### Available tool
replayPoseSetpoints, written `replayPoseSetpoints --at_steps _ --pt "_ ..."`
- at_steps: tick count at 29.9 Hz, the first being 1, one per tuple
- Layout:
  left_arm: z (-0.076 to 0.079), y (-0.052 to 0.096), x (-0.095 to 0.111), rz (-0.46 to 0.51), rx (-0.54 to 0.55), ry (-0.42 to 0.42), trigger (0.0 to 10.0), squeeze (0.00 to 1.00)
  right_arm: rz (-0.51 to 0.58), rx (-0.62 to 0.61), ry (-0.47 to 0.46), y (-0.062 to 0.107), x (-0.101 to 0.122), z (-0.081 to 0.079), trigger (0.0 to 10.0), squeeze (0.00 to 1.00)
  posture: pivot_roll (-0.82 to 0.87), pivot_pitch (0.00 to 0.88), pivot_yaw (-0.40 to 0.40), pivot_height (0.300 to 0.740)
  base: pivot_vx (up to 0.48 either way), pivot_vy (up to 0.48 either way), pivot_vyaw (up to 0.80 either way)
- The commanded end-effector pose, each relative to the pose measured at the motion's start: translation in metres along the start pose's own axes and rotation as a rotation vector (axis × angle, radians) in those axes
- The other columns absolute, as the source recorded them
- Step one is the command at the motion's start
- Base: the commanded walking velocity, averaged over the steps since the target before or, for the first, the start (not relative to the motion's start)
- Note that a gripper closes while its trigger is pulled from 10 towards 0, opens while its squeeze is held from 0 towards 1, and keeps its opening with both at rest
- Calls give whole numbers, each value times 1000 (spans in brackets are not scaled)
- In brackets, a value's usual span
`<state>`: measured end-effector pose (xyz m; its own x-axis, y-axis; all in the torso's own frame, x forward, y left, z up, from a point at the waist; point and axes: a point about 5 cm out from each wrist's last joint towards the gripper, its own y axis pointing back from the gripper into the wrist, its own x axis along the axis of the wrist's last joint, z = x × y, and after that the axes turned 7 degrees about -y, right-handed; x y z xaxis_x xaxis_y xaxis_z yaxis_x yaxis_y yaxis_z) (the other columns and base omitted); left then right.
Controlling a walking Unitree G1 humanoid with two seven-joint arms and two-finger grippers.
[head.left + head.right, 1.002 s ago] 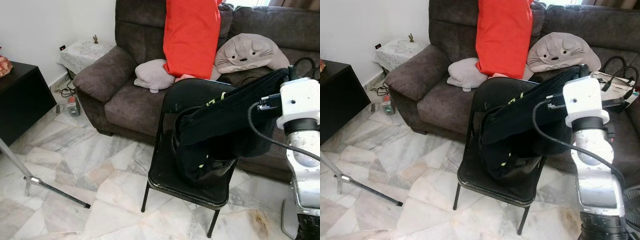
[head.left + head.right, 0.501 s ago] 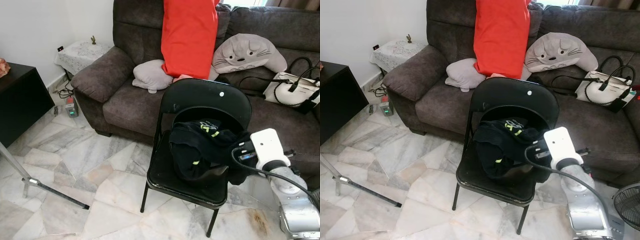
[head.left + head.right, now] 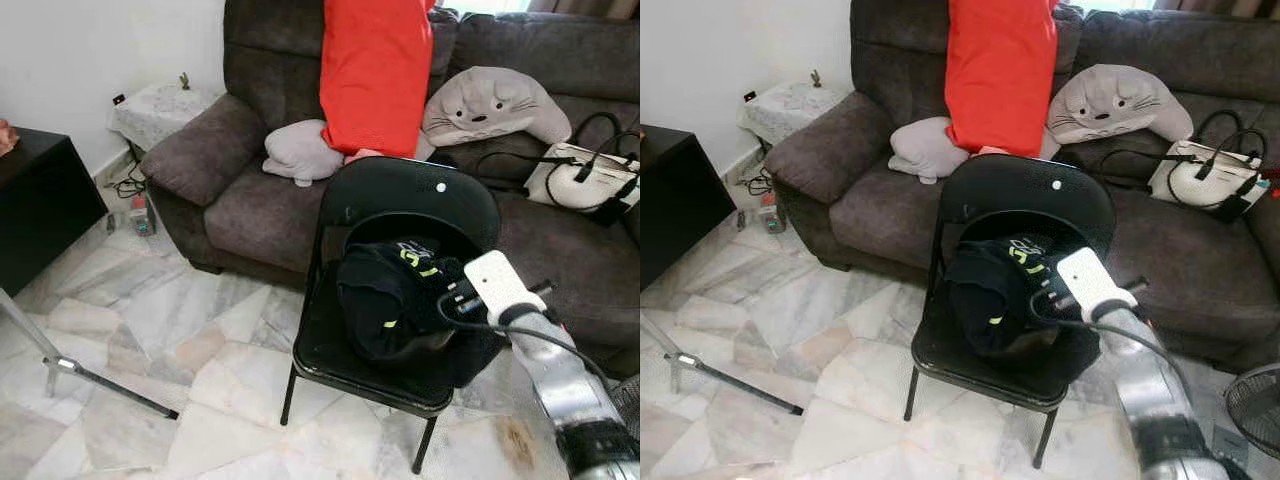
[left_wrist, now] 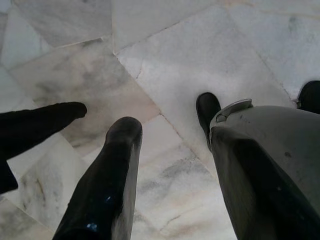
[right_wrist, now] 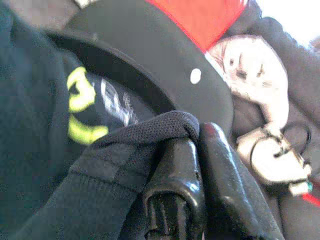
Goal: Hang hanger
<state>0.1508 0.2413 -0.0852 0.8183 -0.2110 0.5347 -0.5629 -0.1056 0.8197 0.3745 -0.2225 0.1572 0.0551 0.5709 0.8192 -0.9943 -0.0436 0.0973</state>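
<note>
We see one black garment (image 3: 395, 300) on one chair (image 3: 400, 200), our right gripper (image 5: 197, 165) clamped on it; one sofa (image 3: 250, 190) behind; left gripper (image 4: 95, 130) apart.

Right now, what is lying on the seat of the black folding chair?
A crumpled black garment with yellow-green print lies on the black folding chair, pinched by the right tool. A black tub beneath the cloth is partly covered.

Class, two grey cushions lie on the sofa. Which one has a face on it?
The larger cushion on the sofa's right, beside the white handbag. It shows eyes and whiskers; the smaller cushion left of the red cloth is plain.
</note>
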Motion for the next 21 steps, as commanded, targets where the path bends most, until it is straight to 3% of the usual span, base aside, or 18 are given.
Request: replayPoseSetpoints --at_steps 1,3,9,10,11,12,13,16,19,20,21 --pt "-2 2 -9 -33 -1 -2 10000 0 52 21 23 -7 11 -2 0 0 28 99 19 740 0 0 0" --pt "-2 2 -9 -33 2 -3 10000 0 84 89 72 -12 20 -11 0 0 37 94 20 740 0 0 0" --pt "-3 2 -9 -33 5 -6 10000 0 63 124 136 -19 22 -19 0 0 54 88 21 740 0 0 0" --pt "-3 2 -8 -32 6 -7 10000 0 -13 151 144 -19 13 -24 0 0 56 86 23 740 0 0 0" --pt "-3 2 -8 -32 5 -8 10000 0 -95 162 168 -18 1 -28 3765 0 59 83 22 740 0 0 0" --pt "-3 2 -8 -32 5 -8 10000 0 -95 162 168 -18 1 -28 3765 0 59 83 22 740 0 0 0" --pt "-3 2 -8 -33 4 -10 10000 0 -147 166 177 -16 -7 -30 10000 0 64 82 22 740 0 0 0" --pt "-3 2 -8 -33 3 -14 10000 0 -186 199 182 -12 -19 -42 10000 0 75 79 22 740 0 0 0" --pt "-4 2 -8 -33 4 -16 10000 0 -155 192 179 -11 -18 -46 10000 0 76 79 25 740 0 0 0" --pt "-4 2 -8 -33 5 -16 10000 0 -145 183 163 -12 -17 -46 10000 125 72 79 27 740 0 0 0" --pt "-4 2 -8 -33 5 -16 10000 0 -145 183 163 -12 -17 -46 10000 125 72 79 27 740 0 0 0"
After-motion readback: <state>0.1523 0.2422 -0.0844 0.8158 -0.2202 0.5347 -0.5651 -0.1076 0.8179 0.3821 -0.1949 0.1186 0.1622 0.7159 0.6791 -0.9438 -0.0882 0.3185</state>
